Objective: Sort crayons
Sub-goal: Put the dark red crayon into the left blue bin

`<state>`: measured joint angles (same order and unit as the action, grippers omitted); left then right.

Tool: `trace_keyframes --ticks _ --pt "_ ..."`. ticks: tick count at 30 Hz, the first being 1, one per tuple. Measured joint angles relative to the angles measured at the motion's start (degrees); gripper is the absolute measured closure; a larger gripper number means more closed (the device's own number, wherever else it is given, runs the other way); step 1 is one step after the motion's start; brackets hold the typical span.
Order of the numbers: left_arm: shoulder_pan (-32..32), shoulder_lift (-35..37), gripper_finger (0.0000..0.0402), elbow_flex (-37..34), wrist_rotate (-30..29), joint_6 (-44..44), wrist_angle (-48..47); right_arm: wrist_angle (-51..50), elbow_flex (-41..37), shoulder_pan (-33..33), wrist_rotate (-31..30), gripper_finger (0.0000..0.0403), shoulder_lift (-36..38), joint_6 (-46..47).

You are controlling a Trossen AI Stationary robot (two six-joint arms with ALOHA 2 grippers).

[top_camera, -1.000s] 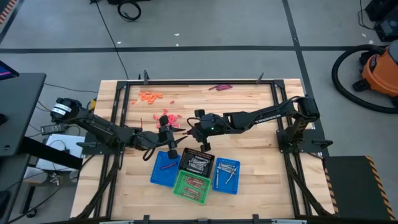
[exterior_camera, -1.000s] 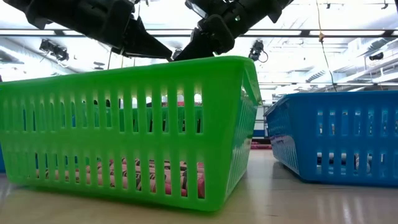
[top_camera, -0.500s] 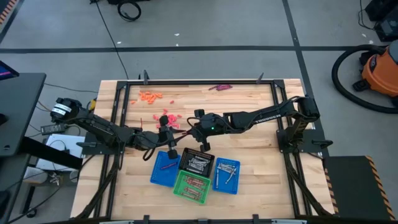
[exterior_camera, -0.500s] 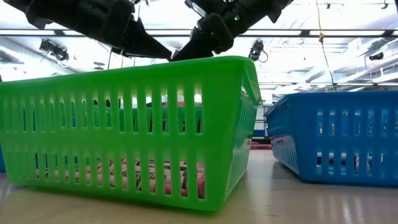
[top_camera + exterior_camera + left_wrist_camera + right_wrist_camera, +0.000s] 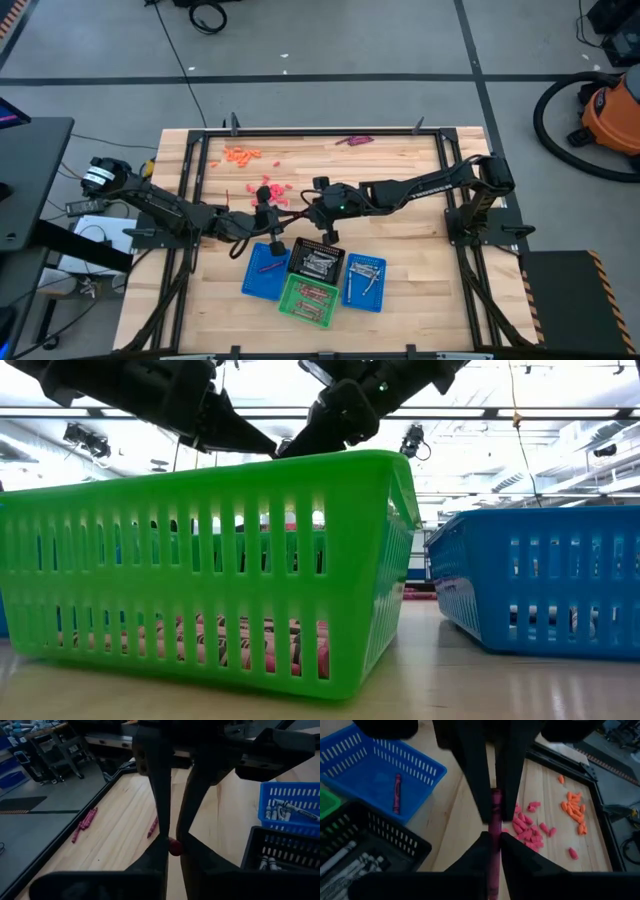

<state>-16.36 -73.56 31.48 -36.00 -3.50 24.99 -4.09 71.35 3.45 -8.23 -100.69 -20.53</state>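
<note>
Wooden worktop, centre: left gripper [image 5: 172, 845] clenched on the end of a maroon crayon; right gripper [image 5: 492, 820] grasping the same crayon [image 5: 495, 845], long axis along its fingers.

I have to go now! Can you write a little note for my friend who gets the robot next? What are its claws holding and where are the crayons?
Left tool: shut on the end of a maroon crayon, mid-table.
Right tool: gripping the same crayon lengthwise, close beside the left tool.
Done: grey crayons in the black basket, reddish ones in the green basket, a few in the two blue baskets.
Left: orange pieces, pink pieces and maroon crayons loose on the table.
</note>
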Motion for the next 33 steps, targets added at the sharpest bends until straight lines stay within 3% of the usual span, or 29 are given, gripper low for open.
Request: trace_keyframes --ticks 5,10,15,20,27,33 --pt "-0.67 0.66 0.0369 0.00 0.31 1.67 -0.79 -4.96 0.00 0.32 -4.94 0.0317 3.37 1.10" --pt "-4.60 5.91 0.0368 0.36 1.30 6.55 -7.92 -13.39 -0.75 1.25 -11.93 0.0308 7.73 6.43" --pt "-9.59 12.01 0.0368 2.29 2.47 21.90 -24.59 -12.31 -5.72 3.14 -14.53 0.0310 10.86 10.47" --pt "-15.04 13.38 0.0368 2.28 5.68 38.13 -34.09 -7.60 -9.71 4.94 -21.02 0.0311 12.81 10.43" --pt "-23.14 13.35 0.0367 2.27 4.84 47.42 -36.35 -3.87 -12.10 5.65 -21.59 0.0311 13.80 10.54" --pt "-26.31 13.35 0.0367 2.27 1.50 49.13 -38.01 -2.44 -12.13 5.59 -20.91 0.0311 13.71 10.39"
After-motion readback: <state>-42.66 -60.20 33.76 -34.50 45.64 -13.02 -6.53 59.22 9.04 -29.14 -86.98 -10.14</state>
